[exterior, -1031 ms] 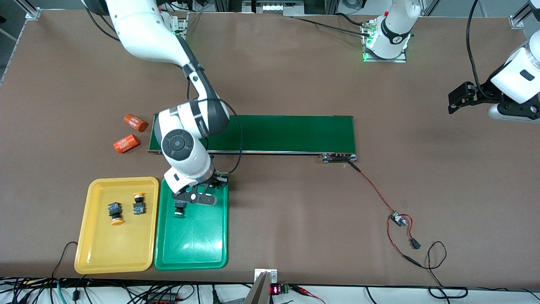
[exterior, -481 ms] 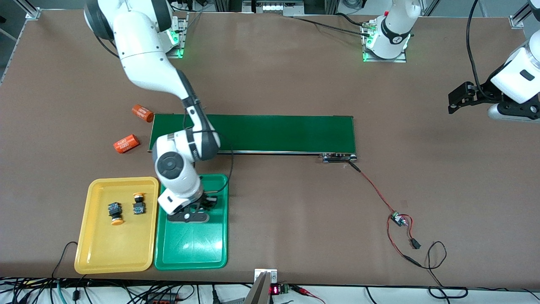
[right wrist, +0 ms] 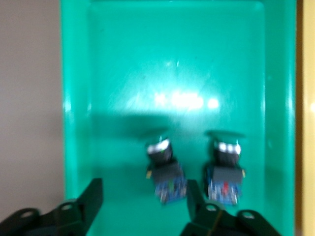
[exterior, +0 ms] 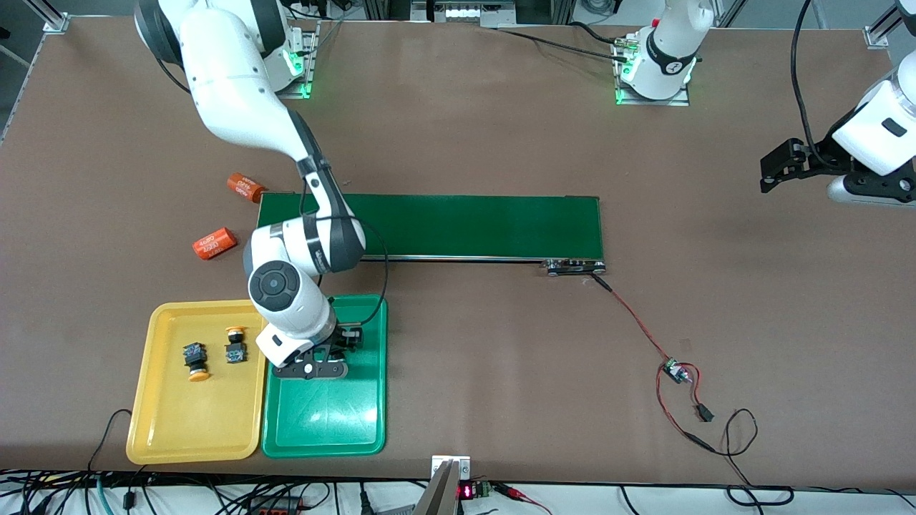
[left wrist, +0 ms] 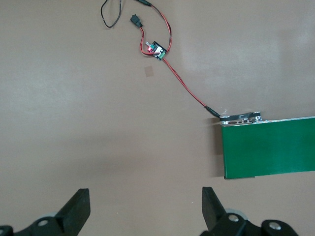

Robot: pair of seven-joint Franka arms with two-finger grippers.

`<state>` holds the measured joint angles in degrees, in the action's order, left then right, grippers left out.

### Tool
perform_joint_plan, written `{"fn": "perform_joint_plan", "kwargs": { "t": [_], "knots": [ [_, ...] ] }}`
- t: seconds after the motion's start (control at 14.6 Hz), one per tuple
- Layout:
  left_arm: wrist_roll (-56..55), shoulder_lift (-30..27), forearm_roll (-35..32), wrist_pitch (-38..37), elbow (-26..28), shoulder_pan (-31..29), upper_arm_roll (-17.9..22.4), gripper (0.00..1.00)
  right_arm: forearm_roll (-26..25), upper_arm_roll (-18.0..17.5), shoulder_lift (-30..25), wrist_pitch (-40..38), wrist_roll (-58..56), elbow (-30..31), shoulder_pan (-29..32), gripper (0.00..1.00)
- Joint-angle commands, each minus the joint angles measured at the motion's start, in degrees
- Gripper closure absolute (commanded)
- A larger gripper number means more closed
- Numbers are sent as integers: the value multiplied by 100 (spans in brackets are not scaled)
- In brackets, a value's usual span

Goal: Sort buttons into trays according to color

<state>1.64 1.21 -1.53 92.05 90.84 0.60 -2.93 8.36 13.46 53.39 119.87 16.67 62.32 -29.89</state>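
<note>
Brown worktop (exterior: 465, 129) fills the scene, with a long dark green belt (exterior: 472, 227) laid across its middle. Near the belt's end toward the right arm, two orange cylinders (exterior: 215, 243) are seen, one touching the belt's corner and one a little apart from it.

Nearer to the front camera than the belt, two trays are set side by side with their long edges touching: the yellow tray (exterior: 172, 429) toward the right arm's end, and the green tray (exterior: 322, 422) just beside it. Two yellow buttons (exterior: 195, 359) are found in the yellow tray, in the half closer to the belt, lying near each other but apart.

The right hand (exterior: 309, 366) is held low over the green tray, over the part closest to the belt. In the right wrist view its fingers (right wrist: 93, 199) are spread wide, with nothing gripped between them. Two green buttons (right wrist: 165, 169) are shown there lying side by side on the green tray's floor (right wrist: 177, 59), apart from each other; one lies in the gap between the fingers without being touched. In the front view these buttons are hidden by the arm.

The left hand (exterior: 776, 164) is parked in the air, well away from the belt's other end, where the left arm waits. Its fingers (left wrist: 78, 209) are set wide apart and hold nothing. A red wire with a small board (exterior: 673, 370) runs from that end of the belt.
</note>
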Motion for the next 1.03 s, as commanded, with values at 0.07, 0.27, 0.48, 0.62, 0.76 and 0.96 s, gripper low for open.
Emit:
{"fn": "perform_joint_plan", "kwargs": {
  "t": [0.07,0.27,0.48,0.62,0.76,0.96],
  "knots": [
    [117,72,-84,-126,-180,2,-6,0,-10,7,-758,-989,29,114,1,0],
    [117,81,-84,-117,-180,2,-6,0,-19,25,-1338,-1736,29,114,45,0],
    [117,81,-84,-117,-180,2,-6,0,-63,112,-1822,-2255,20,114,89,0],
    [117,72,-84,-126,-180,2,-6,0,-63,393,-2121,-2485,-6,105,19,0],
    [117,81,-84,-117,-180,11,-6,0,-141,665,-2376,-2521,-68,114,27,0],
    [117,81,-84,-117,-180,11,-6,0,-195,816,-2613,-2828,-523,122,141,0]
  ]
}}
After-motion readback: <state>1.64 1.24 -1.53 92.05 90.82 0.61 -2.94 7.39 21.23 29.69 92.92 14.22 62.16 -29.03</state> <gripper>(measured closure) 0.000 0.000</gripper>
